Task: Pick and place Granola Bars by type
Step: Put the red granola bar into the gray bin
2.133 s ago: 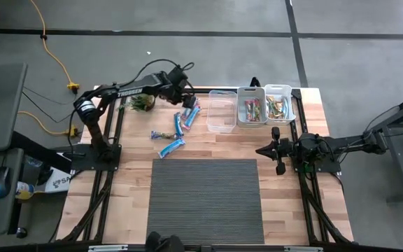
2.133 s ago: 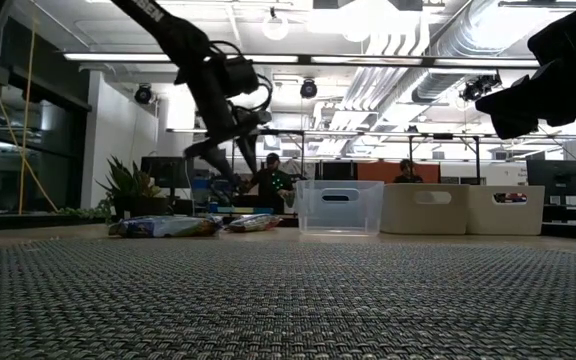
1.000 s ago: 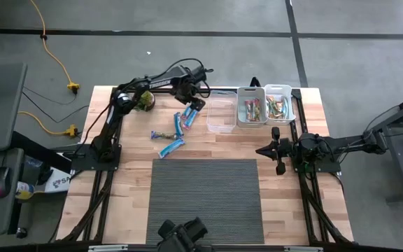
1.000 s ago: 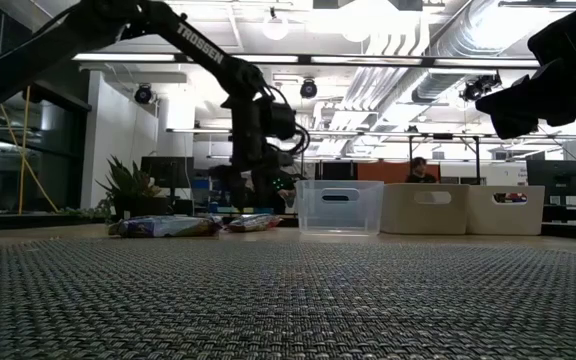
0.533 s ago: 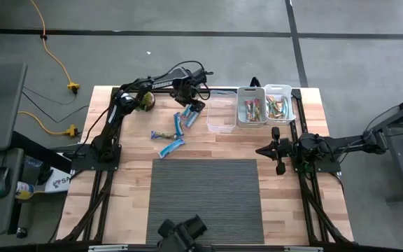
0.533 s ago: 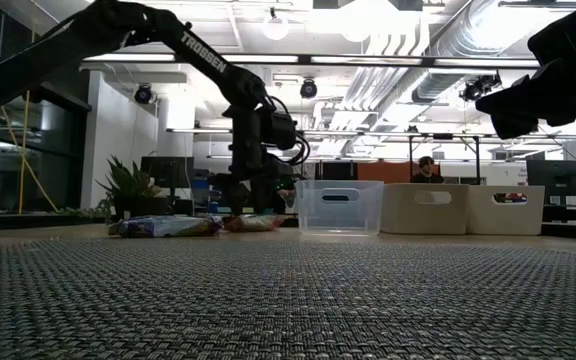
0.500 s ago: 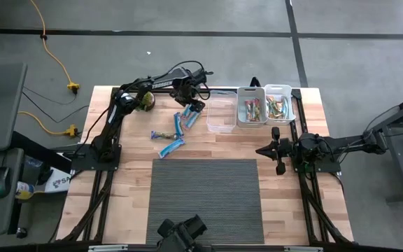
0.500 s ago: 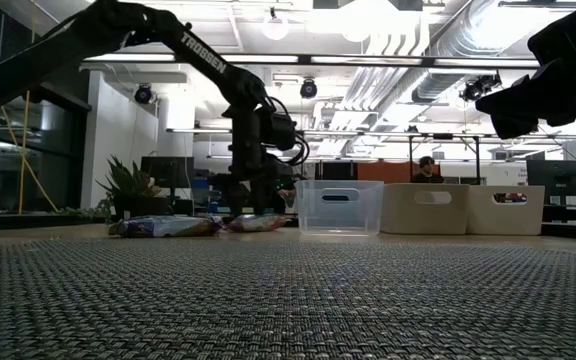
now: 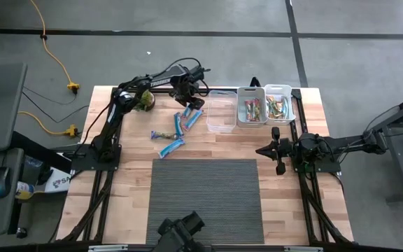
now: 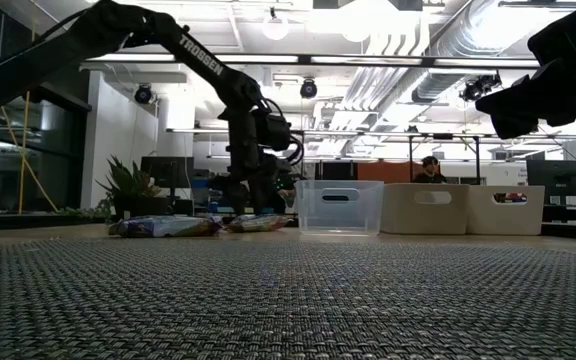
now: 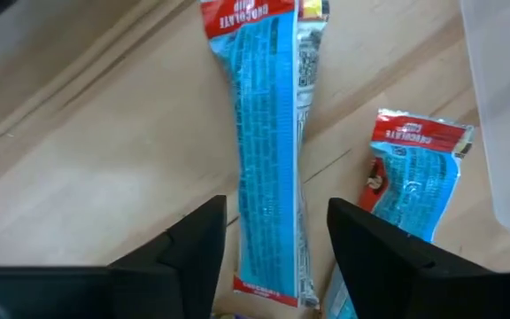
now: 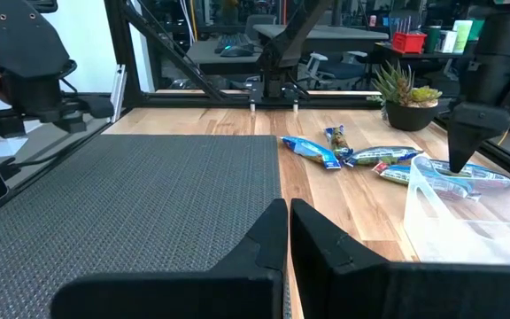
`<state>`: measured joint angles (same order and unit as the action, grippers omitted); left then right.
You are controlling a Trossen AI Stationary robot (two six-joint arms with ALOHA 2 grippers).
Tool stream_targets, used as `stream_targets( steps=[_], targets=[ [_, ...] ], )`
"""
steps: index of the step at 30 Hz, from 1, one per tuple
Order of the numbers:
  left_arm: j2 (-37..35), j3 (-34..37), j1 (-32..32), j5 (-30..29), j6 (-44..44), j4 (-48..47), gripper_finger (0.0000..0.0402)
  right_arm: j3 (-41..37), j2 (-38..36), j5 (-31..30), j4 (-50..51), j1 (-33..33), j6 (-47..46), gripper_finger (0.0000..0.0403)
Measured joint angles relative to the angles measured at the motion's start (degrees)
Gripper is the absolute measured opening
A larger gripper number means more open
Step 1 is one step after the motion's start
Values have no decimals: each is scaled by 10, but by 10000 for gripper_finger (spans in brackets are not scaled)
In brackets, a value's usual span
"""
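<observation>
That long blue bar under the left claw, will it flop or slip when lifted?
The long blue bar lies flat and slightly bowed, so it is probably thin and light. Its glossy crinkled wrapper may slip. The ends could droop outside the left claw.

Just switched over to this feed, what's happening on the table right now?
The left gripper is down at the far side of the table, fingers open astride a long blue granola bar that lies flat on the wood, not lifted. More blue bars lie loose nearby. The clear bin beside them looks empty; the two white bins hold sorted bars. The right gripper waits shut at the table's right edge.
</observation>
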<state>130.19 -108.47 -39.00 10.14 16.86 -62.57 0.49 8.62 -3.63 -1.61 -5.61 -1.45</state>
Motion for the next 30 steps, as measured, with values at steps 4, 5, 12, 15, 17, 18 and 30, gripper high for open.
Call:
stream_targets(
  steps=[4,5,12,15,17,18,30],
  targets=[
    [0,0,0,13,0,1,188,0,0,0,0,0,0,0],
    [0,0,0,20,0,1,188,0,0,0,0,0,0,0],
    [24,0,6,59,1,-4,188,0,0,0,0,0,0,0],
    [29,-1,10,58,6,-6,188,0,0,0,0,0,0,0],
    [31,-2,12,55,13,-4,188,0,0,0,0,0,0,0],
    [31,-2,12,55,14,-4,188,0,0,0,0,0,0,0],
    [33,-1,12,50,16,-10,126,0,0,0,0,0,0,0]
  ],
)
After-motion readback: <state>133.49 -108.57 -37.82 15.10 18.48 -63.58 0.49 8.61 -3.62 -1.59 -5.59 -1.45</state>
